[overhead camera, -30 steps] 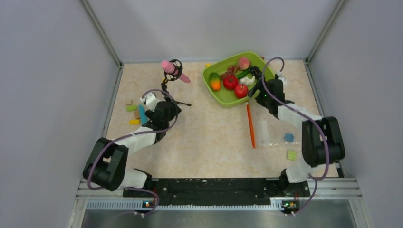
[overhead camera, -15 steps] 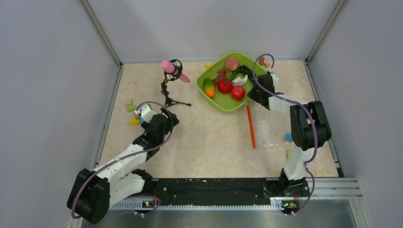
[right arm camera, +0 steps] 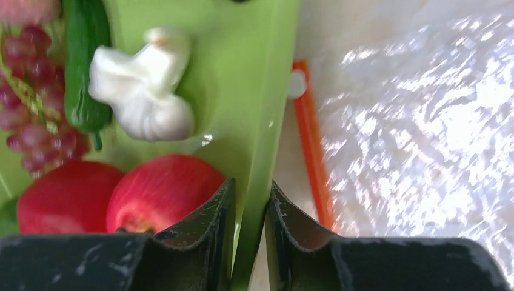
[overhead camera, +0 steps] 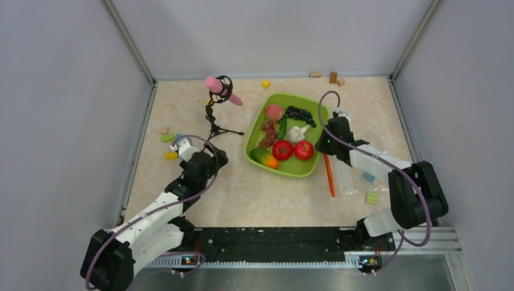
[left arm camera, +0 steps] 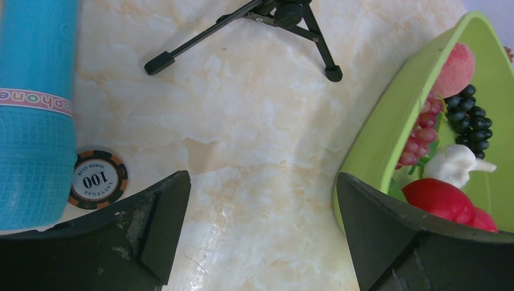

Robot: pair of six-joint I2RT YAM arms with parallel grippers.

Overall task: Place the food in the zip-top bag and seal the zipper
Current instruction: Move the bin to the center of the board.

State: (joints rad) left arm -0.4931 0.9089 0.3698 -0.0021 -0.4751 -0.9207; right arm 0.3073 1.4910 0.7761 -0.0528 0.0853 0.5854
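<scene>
The food lies in a lime-green tray (overhead camera: 257,132): two red round ones (overhead camera: 283,149), a peach (overhead camera: 274,111), dark grapes (overhead camera: 298,113), a cucumber (overhead camera: 282,126), a white piece (overhead camera: 296,133) and an orange-green piece (overhead camera: 265,158). My right gripper (overhead camera: 327,140) is shut on the tray's right rim (right arm camera: 267,121), one finger inside by a red fruit (right arm camera: 163,188), one outside. Right of it lies the clear zip-top bag (overhead camera: 348,179), flat, with its orange zipper (overhead camera: 328,174) beside the tray. The left gripper (overhead camera: 217,159) hovers open over bare table left of the tray (left arm camera: 376,133).
A pink microphone on a black tripod (overhead camera: 221,91) stands at the back left. Small blocks lie at the left (overhead camera: 168,138), along the back wall (overhead camera: 332,77) and by the bag (overhead camera: 371,197). A blue cylinder (left arm camera: 33,109) and a poker chip (left arm camera: 97,179) sit by the left gripper.
My right gripper closed on the tray's rim and dragged the tray nearer and leftward, uncovering blocks at the back wall. The left arm drew back toward the near edge.
</scene>
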